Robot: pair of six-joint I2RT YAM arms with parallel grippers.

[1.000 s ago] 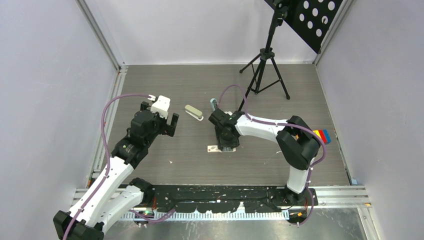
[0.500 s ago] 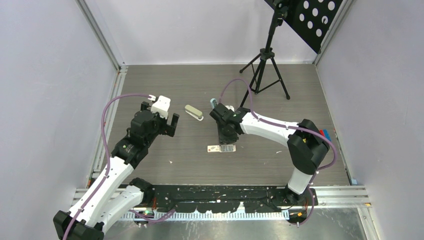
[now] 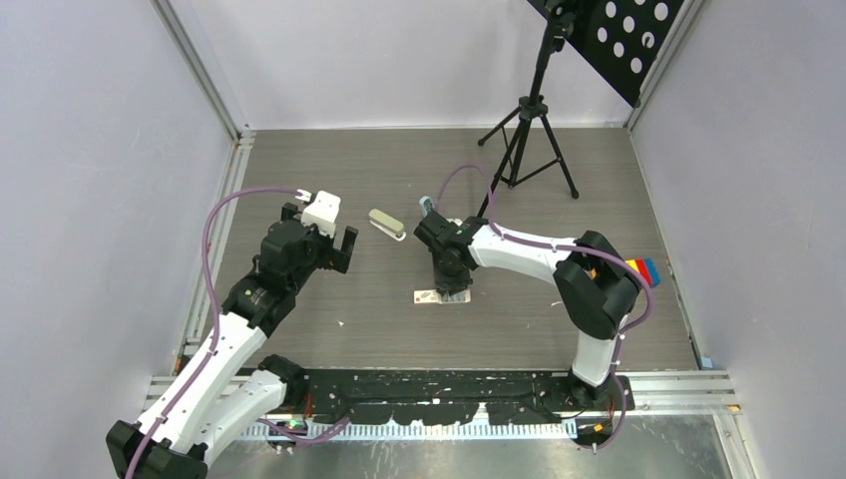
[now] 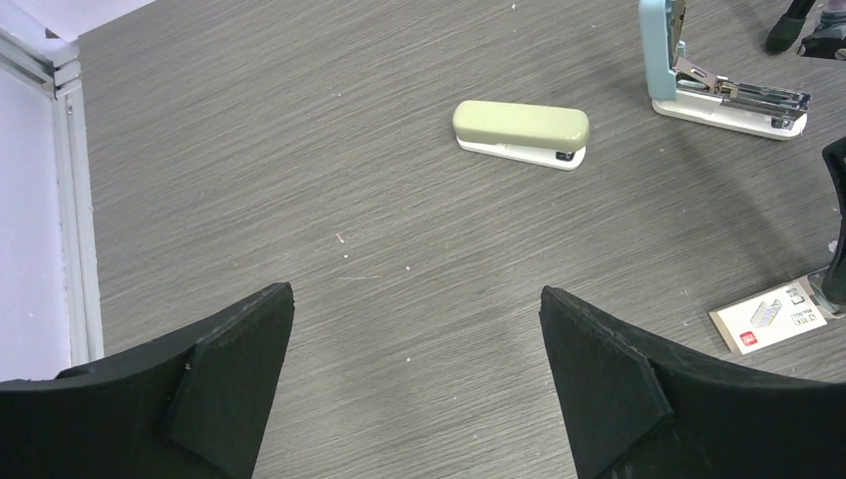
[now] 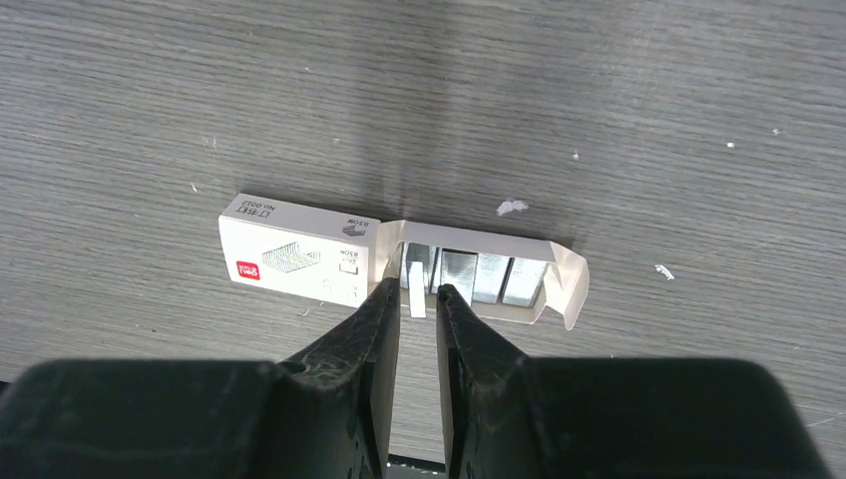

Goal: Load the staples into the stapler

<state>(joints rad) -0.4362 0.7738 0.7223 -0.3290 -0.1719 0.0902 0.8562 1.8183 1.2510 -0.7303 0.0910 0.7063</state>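
Centrally on the grey wood-grain worktop (image 5: 599, 100) lies the staples box (image 5: 299, 261), a small flat white cardboard sleeve with a reddish mark near its left end. Its inner tray (image 5: 564, 289) is slid out to the right, and silvery staple strips (image 5: 479, 276) lie side by side inside it. The right end effector (image 5: 419, 294) points straight down over the tray, just where it meets the sleeve. Its two black fingers (image 5: 374, 319) stand narrow, one on each side of the leftmost strip (image 5: 417, 267); whether they actually press it cannot be told. Seen from above, the right arm reaches forward and left from its base, elbow raised, wrist bent down over the box. The left end effector (image 4: 414, 299) is spread wide and holds nothing, hovering over bare worktop well to the left of the box, its arm stretched forward. Ahead of it lies a closed olive-green stapler (image 4: 521, 132), and further right a light blue stapler (image 4: 718, 95) with its top swung up and its metal channel exposed
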